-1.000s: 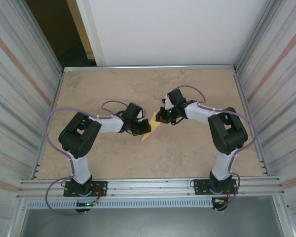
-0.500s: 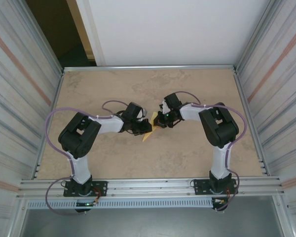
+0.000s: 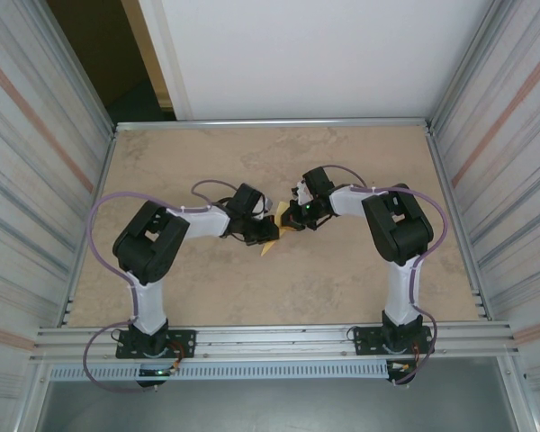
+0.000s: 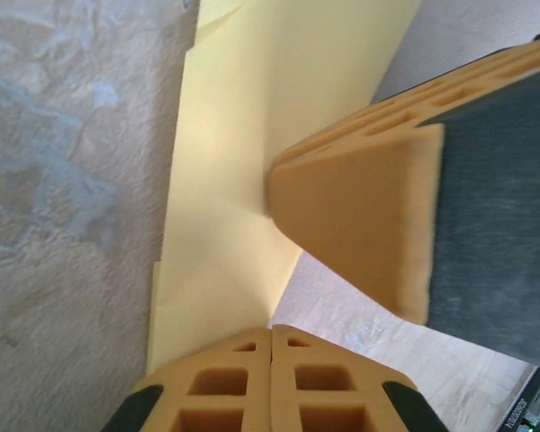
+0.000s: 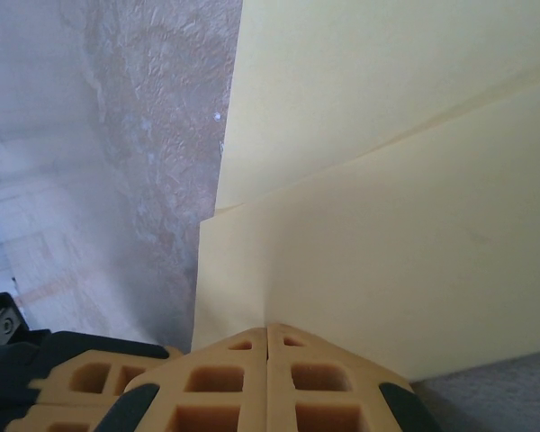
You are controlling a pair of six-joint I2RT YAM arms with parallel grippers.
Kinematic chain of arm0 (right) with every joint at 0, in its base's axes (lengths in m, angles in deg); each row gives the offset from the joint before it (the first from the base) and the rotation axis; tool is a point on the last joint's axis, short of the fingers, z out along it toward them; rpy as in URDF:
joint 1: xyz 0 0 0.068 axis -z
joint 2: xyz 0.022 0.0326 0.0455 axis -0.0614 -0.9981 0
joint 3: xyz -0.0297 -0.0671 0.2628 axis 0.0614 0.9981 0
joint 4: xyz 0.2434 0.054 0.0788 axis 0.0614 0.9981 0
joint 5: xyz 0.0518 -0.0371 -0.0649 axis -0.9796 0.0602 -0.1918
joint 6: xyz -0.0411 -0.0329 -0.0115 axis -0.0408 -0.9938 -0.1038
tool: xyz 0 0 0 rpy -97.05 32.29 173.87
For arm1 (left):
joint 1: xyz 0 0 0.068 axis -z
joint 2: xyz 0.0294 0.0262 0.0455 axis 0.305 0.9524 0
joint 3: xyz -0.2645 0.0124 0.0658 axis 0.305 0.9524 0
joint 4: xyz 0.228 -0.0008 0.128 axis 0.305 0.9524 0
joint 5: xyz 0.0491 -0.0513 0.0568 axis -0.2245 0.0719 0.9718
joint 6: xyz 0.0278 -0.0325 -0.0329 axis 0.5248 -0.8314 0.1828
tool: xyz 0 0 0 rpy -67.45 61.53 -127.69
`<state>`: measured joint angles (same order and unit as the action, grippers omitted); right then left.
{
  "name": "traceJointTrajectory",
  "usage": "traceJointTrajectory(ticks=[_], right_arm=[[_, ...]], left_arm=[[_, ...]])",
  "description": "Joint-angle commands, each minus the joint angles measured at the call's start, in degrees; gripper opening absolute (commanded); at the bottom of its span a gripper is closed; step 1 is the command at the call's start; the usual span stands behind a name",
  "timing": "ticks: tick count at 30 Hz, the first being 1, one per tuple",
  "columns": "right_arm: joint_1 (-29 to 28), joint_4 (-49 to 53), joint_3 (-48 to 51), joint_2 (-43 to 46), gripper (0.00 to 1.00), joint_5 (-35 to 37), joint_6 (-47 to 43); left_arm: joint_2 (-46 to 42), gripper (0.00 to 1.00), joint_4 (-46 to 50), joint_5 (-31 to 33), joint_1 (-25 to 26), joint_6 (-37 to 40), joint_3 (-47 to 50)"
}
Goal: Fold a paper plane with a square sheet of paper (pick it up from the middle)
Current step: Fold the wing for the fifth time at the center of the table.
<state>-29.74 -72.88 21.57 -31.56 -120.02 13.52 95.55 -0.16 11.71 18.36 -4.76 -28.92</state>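
Beige mottled table [image 3: 342, 279]; corrugated metal walls [image 3: 36, 180]; white panel [image 3: 297, 54] behind.

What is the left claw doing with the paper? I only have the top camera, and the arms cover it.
Observer: In the left wrist view the left claw is shut, pinching an edge of the yellow paper.
Operator: And the other side?
Observer: The right claw is shut on the paper's edge too, seen in its own wrist view.
Operator: Is the sheet a single flat layer?
Observer: No. The right wrist view shows two overlapping layers with a stepped edge between them.
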Motion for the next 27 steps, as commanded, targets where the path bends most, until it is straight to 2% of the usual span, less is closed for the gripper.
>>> traceJointTrajectory(ticks=[1,11,20,27], right_arm=[[0.5,3.7,0.1,-3.2,0.04,3.9,-2.2],[1.7,7.9,-0.9,-5.4,0.03,7.7,-3.2],[2.3,9.5,-1.3,-6.9,0.03,8.8,-3.8],[2.2,9.8,-1.2,-6.5,0.03,8.1,-3.9]], left_arm=[[1.3,0.06,4.1,0.3,0.5,2.3,-1.7],[-0.9,0.04,5.1,0.3,0.5,3.1,3.0],[-7.0,0.03,4.5,-0.9,0.6,2.5,12.4],[-12.5,0.02,7.7,1.9,0.1,3.3,18.1]])
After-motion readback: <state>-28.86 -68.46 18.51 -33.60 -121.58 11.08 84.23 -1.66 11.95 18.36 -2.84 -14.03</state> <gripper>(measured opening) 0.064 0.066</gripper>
